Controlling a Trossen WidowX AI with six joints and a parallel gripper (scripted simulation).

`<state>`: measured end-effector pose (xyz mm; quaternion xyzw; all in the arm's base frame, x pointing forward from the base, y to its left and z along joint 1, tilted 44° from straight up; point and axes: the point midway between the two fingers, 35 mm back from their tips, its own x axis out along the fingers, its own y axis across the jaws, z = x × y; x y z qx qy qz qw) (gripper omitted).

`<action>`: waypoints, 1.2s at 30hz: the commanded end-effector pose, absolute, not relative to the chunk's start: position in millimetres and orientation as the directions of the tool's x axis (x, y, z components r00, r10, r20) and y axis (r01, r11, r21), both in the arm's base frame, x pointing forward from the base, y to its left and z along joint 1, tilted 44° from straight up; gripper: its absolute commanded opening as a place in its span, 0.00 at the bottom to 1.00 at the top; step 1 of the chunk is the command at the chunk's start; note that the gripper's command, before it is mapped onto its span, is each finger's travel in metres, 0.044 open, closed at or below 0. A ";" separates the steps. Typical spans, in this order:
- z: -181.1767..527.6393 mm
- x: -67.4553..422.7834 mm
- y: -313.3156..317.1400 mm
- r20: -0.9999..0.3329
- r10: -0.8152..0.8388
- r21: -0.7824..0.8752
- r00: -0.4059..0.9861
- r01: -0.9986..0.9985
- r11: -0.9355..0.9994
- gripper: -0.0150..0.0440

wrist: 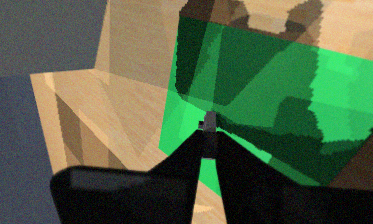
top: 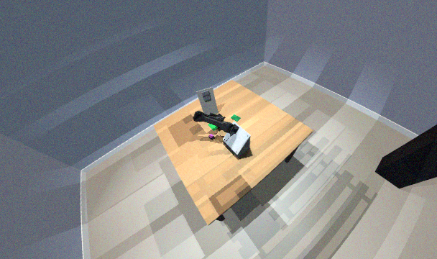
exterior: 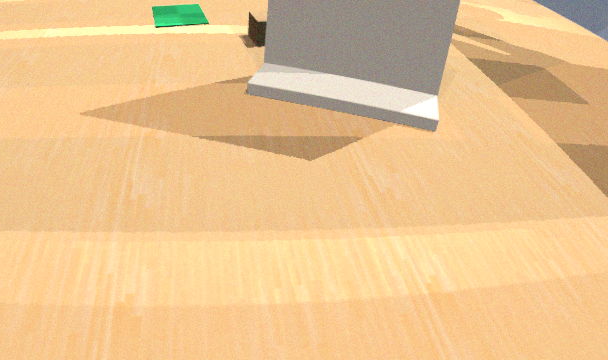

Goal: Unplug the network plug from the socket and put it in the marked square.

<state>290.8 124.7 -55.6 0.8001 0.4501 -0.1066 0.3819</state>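
In the wrist view my gripper (wrist: 208, 137) is shut on the small grey plug (wrist: 210, 120), whose tip shows between the dark fingertips. It hangs over the green marked square (wrist: 287, 95), which fills the upper right of that view, with shadows across it. In the top view the black arm (top: 215, 120) reaches from its base toward the upright grey panel (top: 207, 101) (exterior: 359, 40), and a green patch (top: 213, 126) shows under the arm. The plug itself is too small to make out there. The socket in the panel looks dark.
The arm's grey base box (top: 238, 142) stands near the table's middle. A second green patch (top: 235, 117) (exterior: 179, 15) lies on the wooden table (top: 218, 173). A small magenta object (top: 211, 136) lies beside the base. The panel's foot (exterior: 344, 95) rests on the table.
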 end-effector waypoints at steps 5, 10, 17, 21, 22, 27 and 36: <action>-55.6 290.5 124.7 -0.515 0.640 0.515 0.571 0.802 -0.302 0.52; -55.5 290.4 124.6 -0.515 0.640 0.515 0.571 0.802 -0.302 0.52; -51.7 287.1 119.4 -0.516 0.639 0.514 0.571 0.803 -0.302 0.52; -49.3 284.8 116.3 -0.516 0.638 0.514 0.571 0.803 -0.302 0.52; -48.7 284.2 115.5 -0.517 0.638 0.514 0.571 0.803 -0.302 0.52; -45.8 281.3 111.7 -0.517 0.638 0.514 0.571 0.803 -0.302 0.52; -42.0 278.6 106.5 -0.518 0.637 0.514 0.571 0.803 -0.302 0.52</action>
